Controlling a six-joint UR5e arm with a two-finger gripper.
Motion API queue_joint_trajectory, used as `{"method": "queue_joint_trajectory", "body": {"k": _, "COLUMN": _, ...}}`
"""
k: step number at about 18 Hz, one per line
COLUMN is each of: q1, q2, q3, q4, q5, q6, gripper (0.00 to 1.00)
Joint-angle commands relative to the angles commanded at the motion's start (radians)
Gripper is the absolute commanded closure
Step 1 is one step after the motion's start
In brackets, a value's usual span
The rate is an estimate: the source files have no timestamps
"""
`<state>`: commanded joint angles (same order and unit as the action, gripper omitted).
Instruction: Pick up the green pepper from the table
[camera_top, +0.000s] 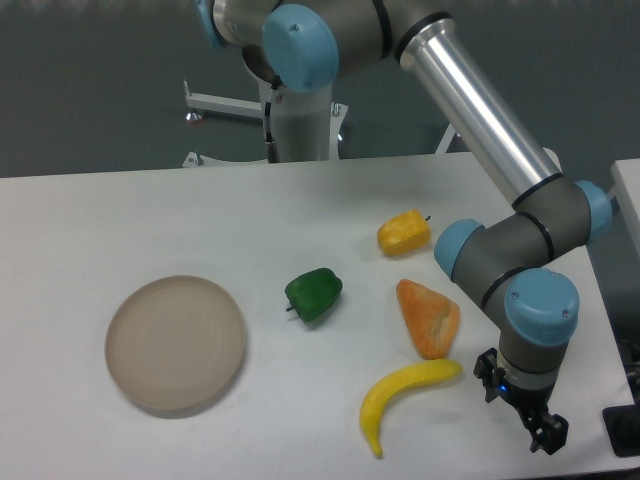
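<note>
The green pepper (314, 293) is small, glossy and dark green, and lies on its side on the white table (120, 215), near the middle and right of the round plate. My gripper (547, 438) hangs low over the table's front right corner, far to the right of the pepper and beyond the banana. Its dark fingers point down and to the right, and nothing shows between them. The gap between the fingers is too small and dark to read.
A round beige plate (176, 344) lies at the front left. A yellow-orange pepper (404, 232), an orange wedge-shaped item (429, 318) and a yellow banana (400, 395) lie between the green pepper and my gripper. The arm's silver link (480, 110) crosses above the table's right side.
</note>
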<state>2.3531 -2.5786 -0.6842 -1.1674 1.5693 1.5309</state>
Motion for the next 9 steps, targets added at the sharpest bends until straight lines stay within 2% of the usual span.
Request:
{"method": "queue_joint_trajectory", "body": {"k": 4, "q1": 0.000, "q2": 0.020, "q3": -0.020, "q4": -0.002, "q5": -0.003, "q6": -0.002, "gripper": 0.00}}
{"method": "queue_joint_trajectory", "body": {"k": 9, "q1": 0.005, "q2": 0.101, "q3": -0.118, "q4": -0.006, "q5": -0.006, "q6": -0.002, "gripper": 0.00}}
